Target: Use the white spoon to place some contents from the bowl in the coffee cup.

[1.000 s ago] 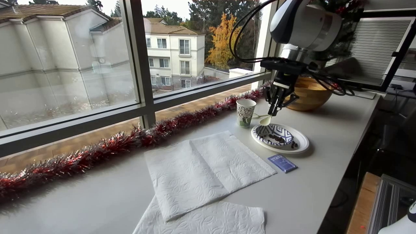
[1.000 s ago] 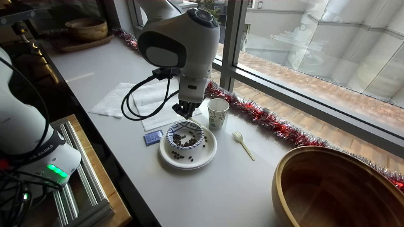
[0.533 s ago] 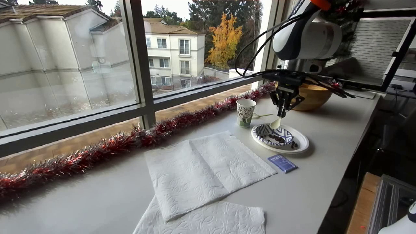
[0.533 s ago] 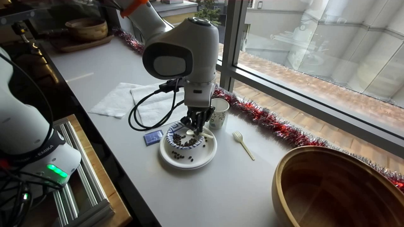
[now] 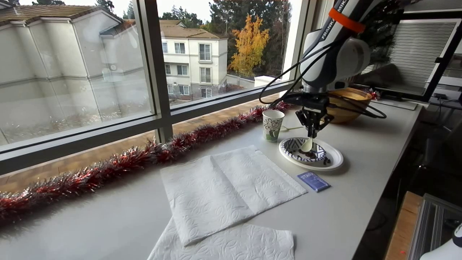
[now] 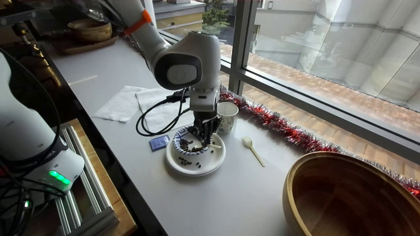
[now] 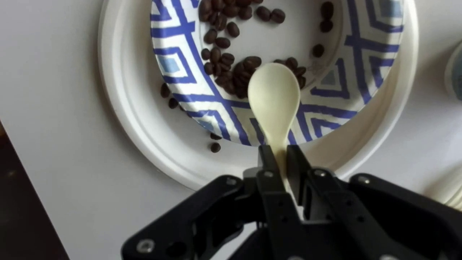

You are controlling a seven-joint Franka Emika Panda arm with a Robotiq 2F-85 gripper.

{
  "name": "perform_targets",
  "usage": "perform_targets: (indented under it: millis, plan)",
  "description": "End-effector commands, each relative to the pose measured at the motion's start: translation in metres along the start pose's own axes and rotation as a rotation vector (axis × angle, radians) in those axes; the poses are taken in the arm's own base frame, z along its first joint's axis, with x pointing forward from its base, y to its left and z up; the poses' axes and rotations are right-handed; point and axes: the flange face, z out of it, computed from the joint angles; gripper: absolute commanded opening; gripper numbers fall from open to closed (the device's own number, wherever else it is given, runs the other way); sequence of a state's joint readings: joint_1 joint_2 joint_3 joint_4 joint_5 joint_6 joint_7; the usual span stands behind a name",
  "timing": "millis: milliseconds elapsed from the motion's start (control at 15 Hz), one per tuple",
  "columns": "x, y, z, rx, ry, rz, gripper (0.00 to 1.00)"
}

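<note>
Spoon (image 7: 274,95): 1, in pincer (image 7: 277,153) | patterned bowl (image 7: 332,104): 1 | cup (image 5: 272,126): 1

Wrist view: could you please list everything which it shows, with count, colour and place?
Table: one, light grey, underneath
Plate: one, white, on table
Bowl: one, white and blue, on plate
Beans: many, dark brown, mostly in bowl, few on plate
Spoon: one, cream, centre
Cup: one, pale, right edge, cut off
Pale item: one, cream, lower right edge, unclear
Dark area: one, blackish, lower left
Gripper: one, black, bottom, closed on spoon
</note>
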State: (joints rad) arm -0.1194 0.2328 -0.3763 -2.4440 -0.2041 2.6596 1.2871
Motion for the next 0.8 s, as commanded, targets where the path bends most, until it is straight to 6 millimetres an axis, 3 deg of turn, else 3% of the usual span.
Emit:
perform_targets:
  millis: [0,267,733]
  plan:
    - [-0.01,-0.002,0.002,-0.012,0.049,-0.012,0.03]
    - [-0.025,-0.004,0.004,-0.015,0.083,-0.055,0.03]
    - [-0.023,-0.003,-0.012,0.021,0.219,-0.054,0.03]
